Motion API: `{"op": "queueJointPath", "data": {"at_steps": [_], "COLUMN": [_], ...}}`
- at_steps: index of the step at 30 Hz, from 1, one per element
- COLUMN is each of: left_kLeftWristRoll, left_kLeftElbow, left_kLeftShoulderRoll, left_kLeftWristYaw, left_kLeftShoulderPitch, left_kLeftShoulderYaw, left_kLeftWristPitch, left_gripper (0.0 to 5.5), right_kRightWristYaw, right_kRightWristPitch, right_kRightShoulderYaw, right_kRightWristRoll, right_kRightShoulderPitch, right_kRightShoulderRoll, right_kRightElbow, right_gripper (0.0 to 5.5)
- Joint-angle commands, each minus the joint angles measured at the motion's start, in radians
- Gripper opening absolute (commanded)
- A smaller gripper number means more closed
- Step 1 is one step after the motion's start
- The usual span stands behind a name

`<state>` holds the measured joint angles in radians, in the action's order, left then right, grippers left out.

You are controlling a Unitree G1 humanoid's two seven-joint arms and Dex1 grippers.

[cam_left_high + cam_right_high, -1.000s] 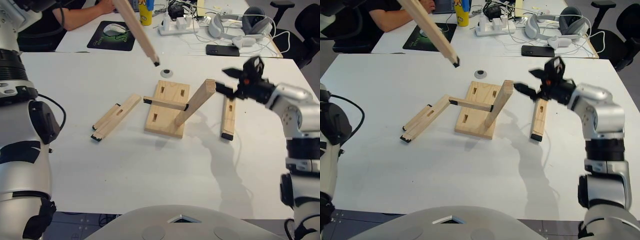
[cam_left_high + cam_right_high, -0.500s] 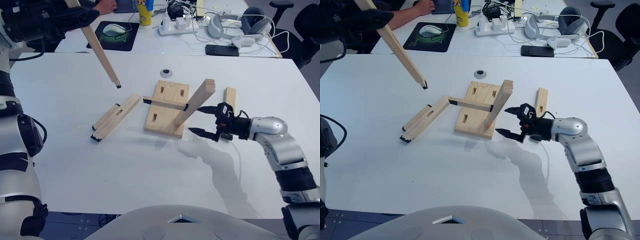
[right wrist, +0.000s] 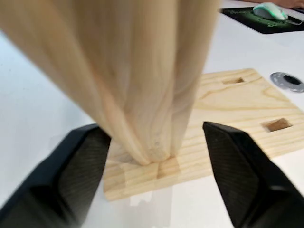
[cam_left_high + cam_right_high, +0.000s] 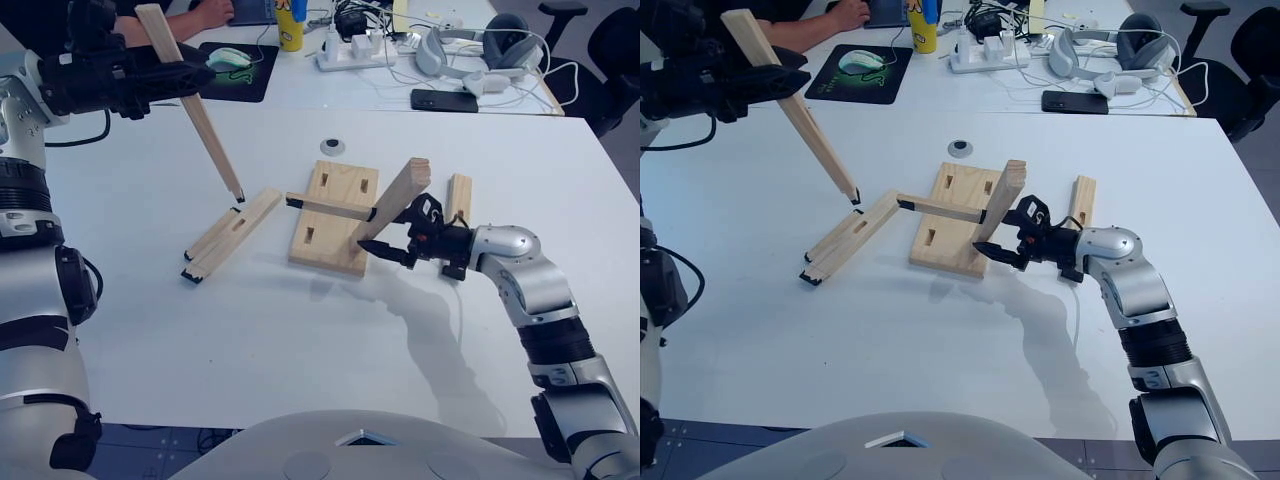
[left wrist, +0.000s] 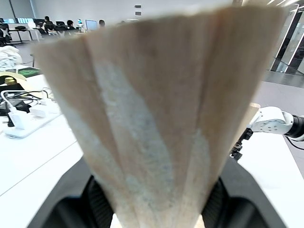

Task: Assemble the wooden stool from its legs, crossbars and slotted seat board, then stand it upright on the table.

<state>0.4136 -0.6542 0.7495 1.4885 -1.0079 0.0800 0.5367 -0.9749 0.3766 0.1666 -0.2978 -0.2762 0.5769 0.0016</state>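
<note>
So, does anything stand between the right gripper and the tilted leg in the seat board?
Nothing visible does. The right gripper is open, straddling the tilted leg just above the seat board.

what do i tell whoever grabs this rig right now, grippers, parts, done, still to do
Left gripper: shut on the held leg, raised and tilted, lower end down near two wooden pieces lying side by side on the table.
Right gripper: open, fingers either side of the standing leg near its base.
Seat board: flat, slots up. The standing leg sits tilted in a corner slot, with a crossbar joined to it.
Loose leg: lying right of the board.
Done: one leg with crossbar in.
To do: probably straighten that leg, fit the rest, stand the stool upright.
</note>
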Motion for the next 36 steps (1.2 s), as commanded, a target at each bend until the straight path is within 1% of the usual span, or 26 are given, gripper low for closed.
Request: {"op": "queueJointPath", "data": {"at_steps": [1, 2, 4, 5, 9, 11, 12, 13, 18, 21, 25, 27, 31, 33, 36], "left_kLeftWristRoll": [0.032, 0.046, 0.098, 0.122, 0.181, 0.193, 0.2, 0.21, 0.207, 0.215, 0.241, 0.24, 0.229, 0.234, 0.238], "left_kLeftElbow": [0.086, 0.107, 0.161, 0.2, 0.364, 0.44, 0.468, 0.496, 0.602, 0.638, 0.664, 0.662, 0.66, 0.658, 0.649], "left_kLeftShoulderRoll": [-0.006, -0.01, -0.024, -0.031, -0.054, -0.067, -0.076, -0.086, -0.136, -0.158, -0.149, -0.141, -0.118, -0.113, -0.107], "left_kLeftWristYaw": [0.003, 0.0, -0.01, -0.018, -0.065, -0.091, -0.104, -0.115, -0.184, -0.215, -0.229, -0.228, -0.214, -0.214, -0.213], "left_kLeftShoulderPitch": [0.049, 0.062, 0.096, 0.125, 0.259, 0.327, 0.353, 0.375, 0.439, 0.449, 0.46, 0.463, 0.478, 0.48, 0.484], "left_kLeftShoulderYaw": [0.008, 0.015, 0.049, 0.063, 0.078, 0.067, 0.063, 0.06, 0.038, 0.041, 0.055, 0.057, 0.047, 0.046, 0.047], "left_kLeftWristPitch": [0.025, 0.037, 0.074, 0.091, 0.141, 0.149, 0.153, 0.159, 0.127, 0.11, 0.115, 0.099, 0.081, 0.079, 0.079], "left_gripper": [2.01, 2.01, 2.01, 2.01, 2.01, 2.01, 2.01, 2.01, 2.01, 2.01, 2.01, 2.01, 2.01, 2.01, 2.01], "right_kRightWristYaw": [-0.043, -0.054, -0.078, -0.091, -0.147, -0.176, -0.191, -0.205, -0.316, -0.38, -0.414, -0.418, -0.37, -0.302, -0.124], "right_kRightWristPitch": [0.007, 0.006, 0.012, 0.007, -0.017, -0.034, -0.043, -0.053, -0.066, -0.041, -0.006, 0.005, -0.044, -0.09, -0.216], "right_kRightShoulderYaw": [0.008, 0.007, 0.004, 0.002, 0.009, 0.013, 0.015, 0.013, 0.028, 0.039, 0.041, 0.041, 0.059, 0.048, 0.017], "right_kRightWristRoll": [0.013, 0.015, 0.013, 0.018, 0.04, 0.049, 0.053, 0.057, 0.058, 0.049, 0.039, 0.043, 0.13, 0.168, 0.237], "right_kRightShoulderPitch": [-0.039, -0.043, -0.05, -0.057, -0.11, -0.142, -0.154, -0.168, -0.228, -0.251, -0.253, -0.234, -0.172, -0.151, -0.185], "right_kRightShoulderRoll": [0.029, 0.035, 0.052, 0.062, 0.092, 0.1, 0.105, 0.109, 0.129, 0.143, 0.155, 0.169, 0.21, 0.194, 0.128], "right_kRightElbow": [0.022, 0.025, 0.03, 0.038, 0.103, 0.143, 0.161, 0.181, 0.237, 0.217, 0.175, 0.154, 0.183, 0.227, 0.394], "right_gripper": [2.7, 2.59, 2.18, 2.1, 2.1, 2.09, 1.99, 1.79, 1.14, 0.67, 0.19, 0.0, 0.0, 0.0, 0.0]}}
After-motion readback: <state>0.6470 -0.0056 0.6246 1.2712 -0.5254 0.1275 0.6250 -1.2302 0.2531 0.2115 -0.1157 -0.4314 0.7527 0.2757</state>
